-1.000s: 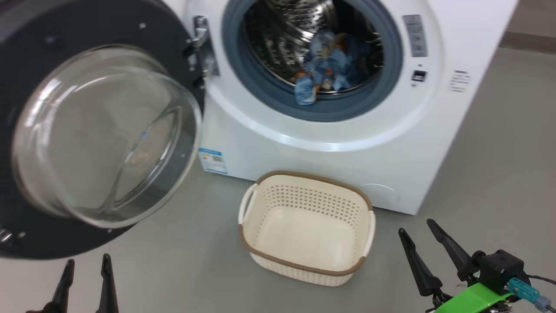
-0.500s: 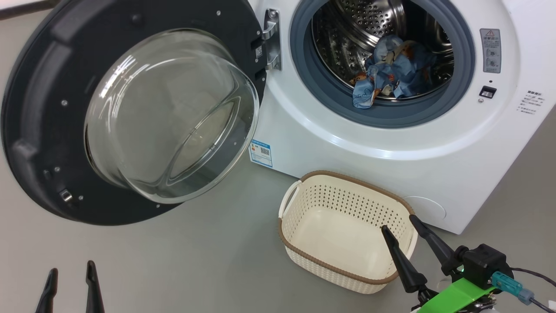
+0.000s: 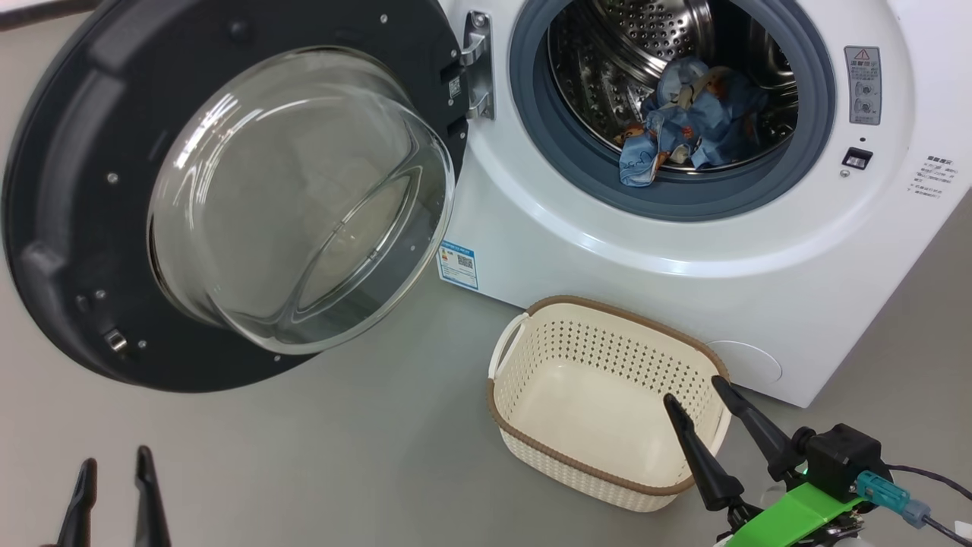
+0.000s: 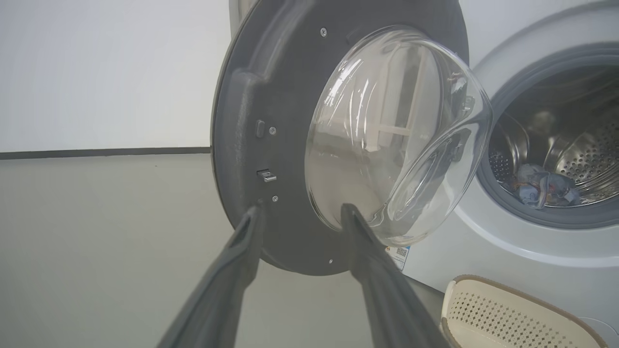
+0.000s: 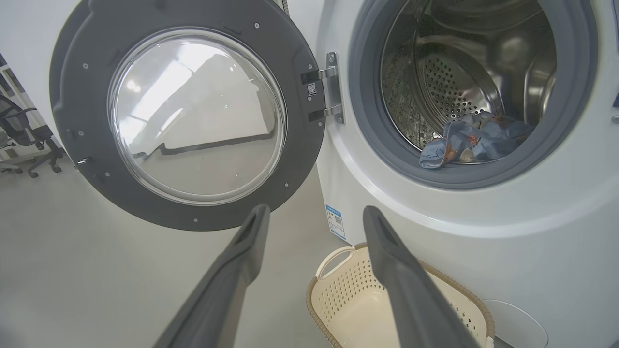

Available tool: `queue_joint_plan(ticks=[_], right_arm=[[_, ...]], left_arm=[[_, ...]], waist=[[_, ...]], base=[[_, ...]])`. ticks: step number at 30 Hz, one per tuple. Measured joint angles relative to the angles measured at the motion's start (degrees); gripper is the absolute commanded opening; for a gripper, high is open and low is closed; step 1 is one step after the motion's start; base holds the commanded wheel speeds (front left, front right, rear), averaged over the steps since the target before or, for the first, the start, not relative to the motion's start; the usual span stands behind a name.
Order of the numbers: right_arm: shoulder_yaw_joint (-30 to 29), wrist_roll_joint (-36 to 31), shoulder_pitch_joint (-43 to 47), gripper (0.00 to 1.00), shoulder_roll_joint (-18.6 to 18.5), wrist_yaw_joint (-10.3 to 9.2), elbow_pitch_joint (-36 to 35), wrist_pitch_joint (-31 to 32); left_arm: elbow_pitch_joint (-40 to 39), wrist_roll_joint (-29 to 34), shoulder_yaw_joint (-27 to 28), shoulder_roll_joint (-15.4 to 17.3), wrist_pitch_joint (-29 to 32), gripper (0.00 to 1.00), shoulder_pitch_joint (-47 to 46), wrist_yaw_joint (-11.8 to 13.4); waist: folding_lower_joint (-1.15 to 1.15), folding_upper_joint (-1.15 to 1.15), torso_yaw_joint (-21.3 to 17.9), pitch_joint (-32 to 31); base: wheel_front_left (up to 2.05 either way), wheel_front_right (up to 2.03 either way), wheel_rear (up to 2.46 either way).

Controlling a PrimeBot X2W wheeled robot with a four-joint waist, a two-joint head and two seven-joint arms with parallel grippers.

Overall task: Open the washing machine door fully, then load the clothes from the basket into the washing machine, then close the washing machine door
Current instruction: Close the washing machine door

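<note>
The left hand (image 4: 301, 209) is held with its two fingers spread wide and nothing between them. In its wrist view it is aimed at the lower inner rim of the washing machine door (image 3: 68, 190), near the rim but apart from it. It is judged to be staged there because the door's free edge, where a small metal catch (image 4: 266, 175) is set, is the part to be pushed for closing. In the head view this hand is seen low over the bare floor (image 3: 342, 456), fingers pointing up.

The right hand (image 3: 692, 390) is likewise spread and empty, carried on a green bracket (image 3: 790, 516). Its fingertips are seen over the far right part of the basket (image 3: 577, 357); whether the rim is touched cannot be told.

The basket is empty and stands on the floor just in front of the washing machine (image 3: 683, 289). The clothes (image 3: 691, 114) are bundled at the front of the steel drum (image 3: 645, 30), with one blue corner draped onto the grey-blue seal (image 3: 577, 167). Loading is therefore judged done. The door is swung wide on its hinge (image 3: 477, 64), so only the closing is left, and that draped corner could be trapped when the door is shut.
</note>
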Motion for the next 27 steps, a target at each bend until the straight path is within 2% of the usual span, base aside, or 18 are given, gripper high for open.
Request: queue_joint_plan(ticks=[1,6,9,11,15,20,22,24,25,27], right_arm=[[-0.09,0.00,0.00,1.00,0.02,0.00,0.00,0.00],[-0.99,-0.01,0.19,1.00,0.38,0.00,-0.05,0.00],[-1.70,-0.02,0.45,1.00,0.57,0.00,-0.32,0.00],[-2.01,-0.03,0.70,1.00,0.60,0.00,-0.47,0.00],[-2.31,-0.13,1.22,1.00,0.54,0.00,-0.82,0.00],[-2.65,-0.14,1.22,1.00,-0.09,0.00,-1.02,0.00],[-2.99,-0.22,1.21,1.00,-1.13,0.00,-1.27,0.00],[-2.99,-0.31,1.16,1.00,-1.36,0.00,-1.32,0.00],[-2.88,-0.46,0.81,1.00,-1.88,0.00,-1.42,0.00],[-2.85,-0.46,0.37,1.00,-2.30,0.00,-1.48,0.00]], left_arm=[[-0.27,-0.32,0.05,-0.02,0.00,0.00,-0.07,-0.09],[-2.52,-6.72,2.36,0.23,0.00,0.00,-2.81,-1.46],[-3.01,-14.74,3.24,2.04,0.12,0.00,-6.58,-1.82],[-3.37,-21.42,3.32,4.79,1.36,0.00,-9.54,-1.85],[-2.45,-32.62,4.26,13.23,3.67,0.00,-15.52,-1.89],[4.53,-42.42,4.36,21.02,8.02,0.00,-22.60,-1.89],[14.72,-54.30,0.88,27.88,19.09,0.00,-32.90,-1.89],[18.06,-56.06,-0.14,29.41,21.96,0.00,-35.34,-1.89],[23.01,-58.71,-1.86,31.53,26.65,0.00,-38.63,-1.89],[26.29,-60.17,-2.53,32.33,29.67,0.00,-40.63,-1.89]], waist=[[0.00,0.00,-0.05,-0.03],[0.00,0.00,-0.29,-0.18],[0.00,0.00,-0.40,-0.04],[0.00,0.00,-0.44,0.18],[0.00,0.00,-0.73,1.00],[0.00,0.00,-1.49,2.19],[0.00,0.00,-1.92,3.76],[0.00,0.00,-1.92,4.19],[0.00,0.00,-2.02,4.97],[0.00,0.00,-2.12,5.52]], base=[[0.00,0.00,0.00],[0.00,0.00,0.00],[0.00,0.00,0.00],[0.00,0.00,0.00],[0.00,0.00,0.00],[0.00,0.00,0.00],[0.00,0.00,0.00],[0.00,0.00,0.00],[0.00,0.00,0.00],[0.00,0.00,0.00]])
